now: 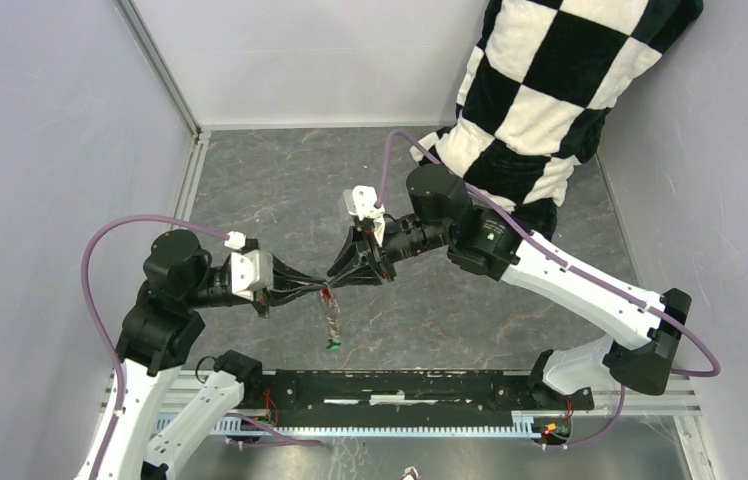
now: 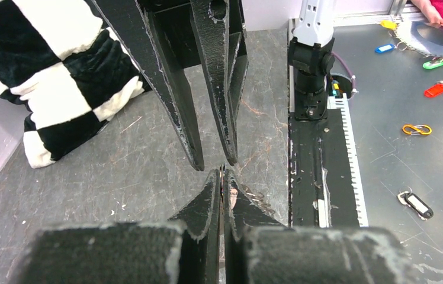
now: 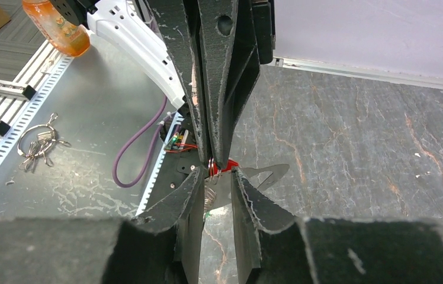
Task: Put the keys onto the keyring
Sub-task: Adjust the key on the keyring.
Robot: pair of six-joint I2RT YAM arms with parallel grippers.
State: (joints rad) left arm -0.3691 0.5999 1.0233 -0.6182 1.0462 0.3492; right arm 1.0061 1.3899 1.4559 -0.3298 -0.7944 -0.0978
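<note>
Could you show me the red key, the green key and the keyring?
red key [image 3: 229, 167]: right wrist view, on its red plastic head.
green key [image 1: 333, 344]: top view, on its green head.
keyring [image 1: 332, 320]: top view, on the metal hanging between the two keys.

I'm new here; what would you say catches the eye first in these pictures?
Two pairs of jaws meet tip to tip over the middle of the table, where the keyring hangs with a red key at its top and a green key below. A black-and-white checkered cushion fills the far right corner.
</note>
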